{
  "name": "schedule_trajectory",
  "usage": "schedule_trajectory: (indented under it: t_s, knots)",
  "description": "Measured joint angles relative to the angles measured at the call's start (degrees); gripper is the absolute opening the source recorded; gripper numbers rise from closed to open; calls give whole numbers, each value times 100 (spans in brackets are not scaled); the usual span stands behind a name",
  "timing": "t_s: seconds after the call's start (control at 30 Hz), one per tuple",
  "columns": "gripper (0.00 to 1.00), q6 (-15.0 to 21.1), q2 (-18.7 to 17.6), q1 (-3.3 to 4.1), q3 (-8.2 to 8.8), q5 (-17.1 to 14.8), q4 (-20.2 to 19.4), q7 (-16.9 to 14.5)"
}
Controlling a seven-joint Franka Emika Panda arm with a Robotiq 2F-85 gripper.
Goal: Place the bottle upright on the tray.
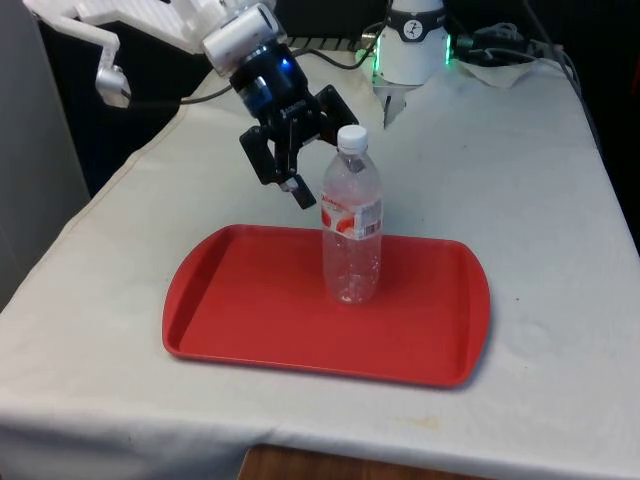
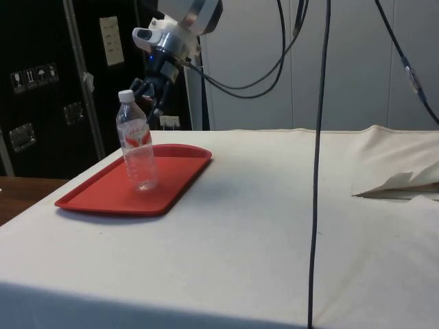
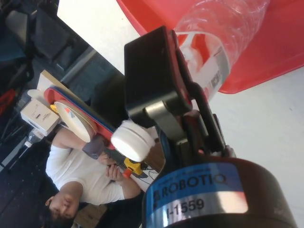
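I count one clear plastic water bottle (image 1: 351,220) and one red tray (image 1: 240,300) on my desk (image 1: 520,200), and the bottle is the only thing the tray holds. It stands upright toward the middle of the tray, white cap (image 1: 351,137) on top, a red and white label round its upper half; I see no liquid in it. In the side view the bottle (image 2: 137,147) stands on the tray (image 2: 96,199) around its middle.

My gripper (image 1: 318,150) hangs above the tray's far edge, just on the front view's left of the bottle's neck and cap, tilted. Its fingers (image 1: 297,188) are spread apart and hold nothing; one of them passes behind the bottle's cap in the front view. From the side the gripper (image 2: 152,92) sits behind the bottle's top, partly hidden by it, so I cannot judge any gap there.

In the wrist view one finger (image 3: 152,80) covers much of the bottle (image 3: 223,28), whose cap (image 3: 133,140) pokes out beside it. A person in a white shirt (image 3: 80,175) shows beyond the desk edge, partly cut off.
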State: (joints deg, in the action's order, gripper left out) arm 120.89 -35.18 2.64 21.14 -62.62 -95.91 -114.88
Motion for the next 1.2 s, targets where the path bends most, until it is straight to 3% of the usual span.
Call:
schedule_trajectory:
  t_s: [1.2]
  knots:
    - [100,0,309,92,120,693,0,172]
